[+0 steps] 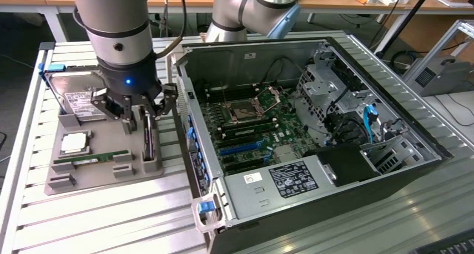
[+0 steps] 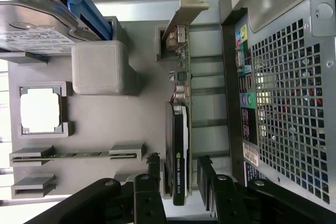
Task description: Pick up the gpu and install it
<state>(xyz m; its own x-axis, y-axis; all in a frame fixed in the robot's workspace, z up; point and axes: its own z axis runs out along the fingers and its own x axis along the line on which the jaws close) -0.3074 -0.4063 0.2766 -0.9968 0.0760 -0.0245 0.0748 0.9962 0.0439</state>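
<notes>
The gpu (image 2: pixel 178 129), a thin green circuit card with a dark side and silver metal bracket, is standing on edge in the grey plastic holder tray (image 1: pixel 96 179), at nine o'clock from the open black computer case (image 1: pixel 356 209) in the exterior view. My black gripper (image 2: pixel 177 167) is straddling one end of it, fingers part open.

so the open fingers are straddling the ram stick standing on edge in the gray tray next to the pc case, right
Not quite. The thing between the open fingers is the gpu, not the ram stick. It stands on edge in the gray tray next to the pc case. The ram stick lies in its own slot further off on the tray. The wrist view shows this.
</notes>
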